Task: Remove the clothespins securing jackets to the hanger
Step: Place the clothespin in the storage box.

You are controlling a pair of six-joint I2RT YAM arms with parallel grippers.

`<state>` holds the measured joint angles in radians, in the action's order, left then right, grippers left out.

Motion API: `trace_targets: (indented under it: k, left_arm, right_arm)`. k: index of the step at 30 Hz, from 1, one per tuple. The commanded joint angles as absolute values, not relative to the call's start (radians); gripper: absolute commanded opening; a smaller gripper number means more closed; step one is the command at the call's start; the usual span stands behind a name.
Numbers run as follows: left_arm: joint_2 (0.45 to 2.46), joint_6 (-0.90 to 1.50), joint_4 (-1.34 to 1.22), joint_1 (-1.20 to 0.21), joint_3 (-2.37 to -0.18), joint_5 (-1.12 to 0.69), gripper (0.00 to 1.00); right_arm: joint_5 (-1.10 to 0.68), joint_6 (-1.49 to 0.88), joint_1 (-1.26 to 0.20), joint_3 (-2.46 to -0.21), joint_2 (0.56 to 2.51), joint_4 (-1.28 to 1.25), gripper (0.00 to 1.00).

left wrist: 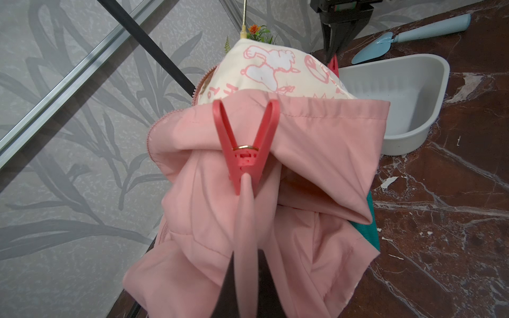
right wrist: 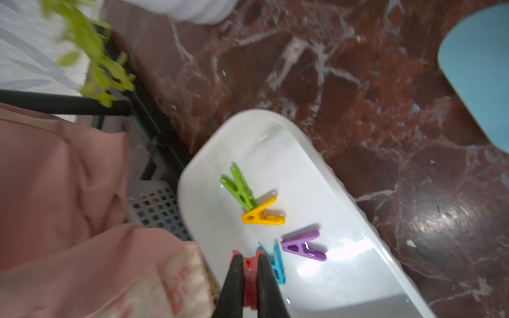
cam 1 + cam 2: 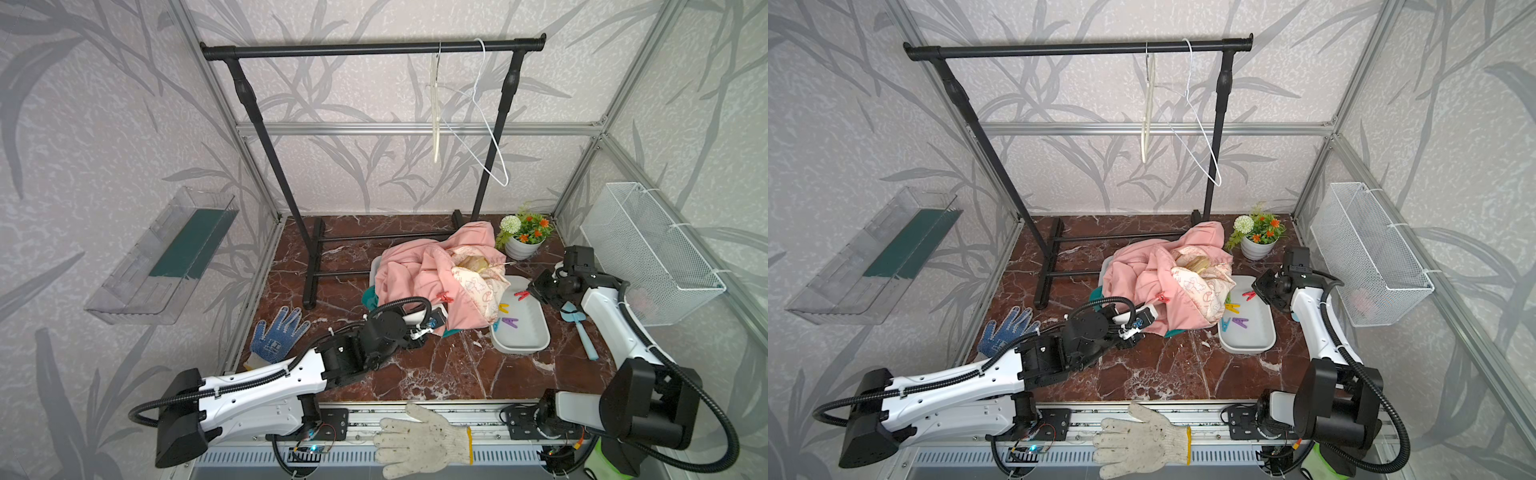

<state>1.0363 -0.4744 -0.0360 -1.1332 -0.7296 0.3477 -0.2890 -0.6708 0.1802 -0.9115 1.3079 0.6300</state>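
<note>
The pink jacket (image 3: 415,274) lies heaped toward the desk's far edge, hiding all but a sliver of the teal jacket (image 1: 370,223). The left tool (image 1: 245,256), mostly buried in cloth, pinches a pink fold just below a red clothespin (image 1: 245,143) that is clipped to it. The right tool (image 2: 249,258) squeezes a second red clothespin (image 2: 250,278) over the white tray (image 2: 344,275) near the desk's right edge. In that blurred view, the blue clothespin (image 2: 278,264) is half hidden behind a finger.
</note>
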Motion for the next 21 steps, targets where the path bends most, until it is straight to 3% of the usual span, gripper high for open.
trace_targets:
  k: [1, 4, 6, 8, 13, 17, 21]
  left_arm:
    - [1.04, -0.482, -0.041, -1.136, -0.752, 0.366, 0.0]
    - [1.043, -0.476, -0.053, -1.135, -0.754, 0.359, 0.0]
    - [1.045, -0.474, -0.055, -1.135, -0.755, 0.359, 0.0]
    - [1.043, -0.472, -0.054, -1.136, -0.756, 0.364, 0.0]
    - [1.038, -0.463, -0.057, -1.134, -0.755, 0.382, 0.0]
    - [1.04, -0.459, -0.079, -1.132, -0.755, 0.392, 0.0]
    - [1.053, -0.456, -0.086, -1.129, -0.768, 0.424, 0.0]
  right_arm:
    - [-0.271, -0.644, 0.172, -0.847, 1.317, 0.596, 0.03]
    - [-0.293, -0.608, 0.156, -0.802, 1.354, 0.559, 0.14]
    - [-0.298, -0.596, 0.142, -0.799, 1.368, 0.552, 0.31]
    - [-0.293, -0.588, 0.135, -0.802, 1.352, 0.549, 0.54]
    - [-0.216, -0.558, 0.117, -0.833, 1.213, 0.579, 0.82]
    - [-0.214, -0.559, 0.109, -0.877, 1.126, 0.628, 0.85]
    - [-0.238, -0.612, 0.079, -0.905, 1.071, 0.667, 0.8]
